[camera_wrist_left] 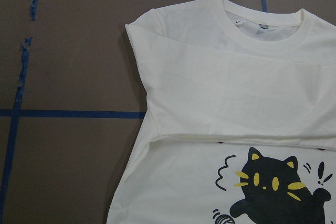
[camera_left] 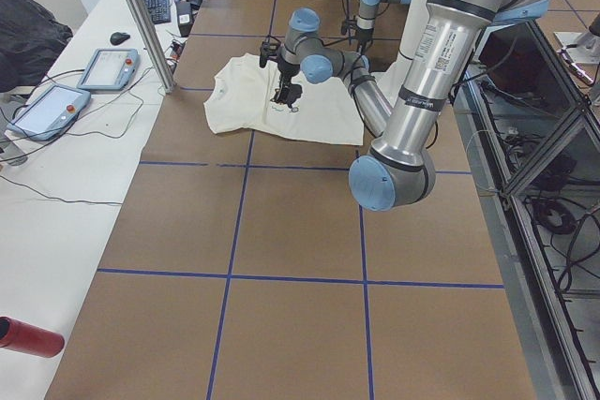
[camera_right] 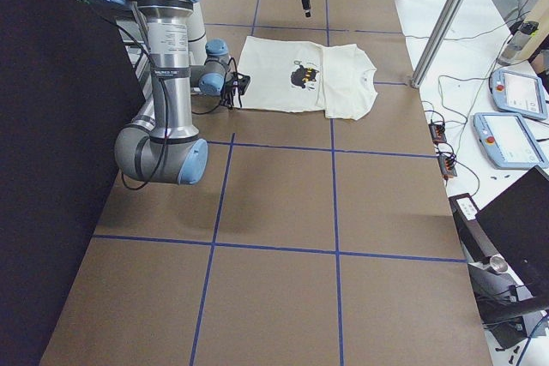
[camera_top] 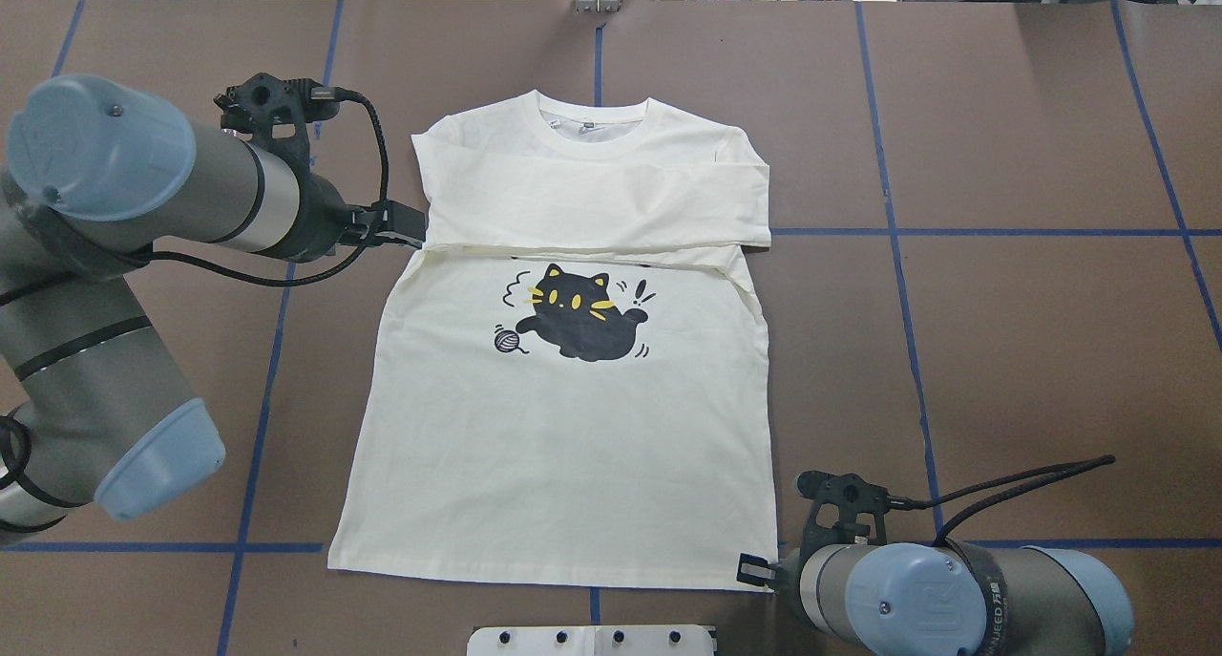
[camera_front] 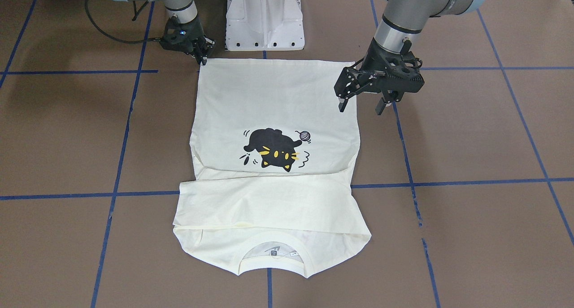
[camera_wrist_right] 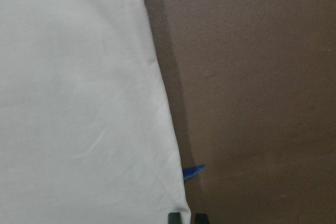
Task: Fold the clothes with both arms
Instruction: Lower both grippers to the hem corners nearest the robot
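Nearest the robot, the right gripper (camera_top: 754,568) sits low at the hem corner of the cream-white T-shirt (camera_top: 563,465). Its black fingertips (camera_wrist_right: 174,217) stand close together at the cloth's edge; whether they pinch it cannot be told. The soft, matte shirt lies flat and print-up on the brown, paper-like table (camera_top: 1002,370), which is crossed by blue tape lines (camera_top: 955,232). At mid-chest sits a black cat print (camera_top: 582,314) with yellow whiskers, beside a small yarn ball (camera_top: 511,341). The left gripper (camera_front: 361,107) hangs raised over the shirt's left side edge, jaws wide apart and empty. Farther on, the long sleeves (camera_top: 592,202) lie folded straight across the chest in a broad band, just short of the ribbed round collar (camera_top: 597,126).
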Robot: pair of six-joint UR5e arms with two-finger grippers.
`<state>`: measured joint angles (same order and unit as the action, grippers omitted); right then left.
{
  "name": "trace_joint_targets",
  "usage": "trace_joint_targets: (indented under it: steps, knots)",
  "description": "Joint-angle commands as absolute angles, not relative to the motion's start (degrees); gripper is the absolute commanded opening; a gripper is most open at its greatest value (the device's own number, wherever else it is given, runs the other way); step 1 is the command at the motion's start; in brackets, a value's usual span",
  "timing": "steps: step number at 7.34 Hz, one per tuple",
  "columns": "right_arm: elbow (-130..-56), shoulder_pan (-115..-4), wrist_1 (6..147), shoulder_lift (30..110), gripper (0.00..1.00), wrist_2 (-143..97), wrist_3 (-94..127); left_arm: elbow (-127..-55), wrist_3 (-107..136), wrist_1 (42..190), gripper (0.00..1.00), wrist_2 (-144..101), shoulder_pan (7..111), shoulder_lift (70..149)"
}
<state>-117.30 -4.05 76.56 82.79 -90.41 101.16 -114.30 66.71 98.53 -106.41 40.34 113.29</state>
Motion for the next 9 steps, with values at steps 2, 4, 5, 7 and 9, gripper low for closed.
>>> trace_joint_targets:
  steps: [2,4,5,7,9]
  knots:
    - [-117.3,-3.9,76.6,82.5,0.36,-90.5,101.2,-114.3,66.7,98.8,1.0,-106.5,40.3,112.3]
    - [-117.4,-3.8,76.6,82.4,0.36,-90.5,101.2,-114.6,66.7,98.8,1.0,-106.5,40.3,112.3]
    - [-117.5,-3.8,76.6,82.4,0.35,-90.6,101.2,-114.7,66.7,98.8,1.0,-106.5,40.3,112.3]
    - [-117.5,-3.8,76.6,82.4,0.33,-90.7,101.2,-114.7,66.8,98.8,1.0,-106.4,40.3,112.2]
    - [-117.5,-3.7,76.6,82.4,0.12,-90.9,101.2,-114.7,66.8,98.8,1.0,-106.4,40.3,112.2]
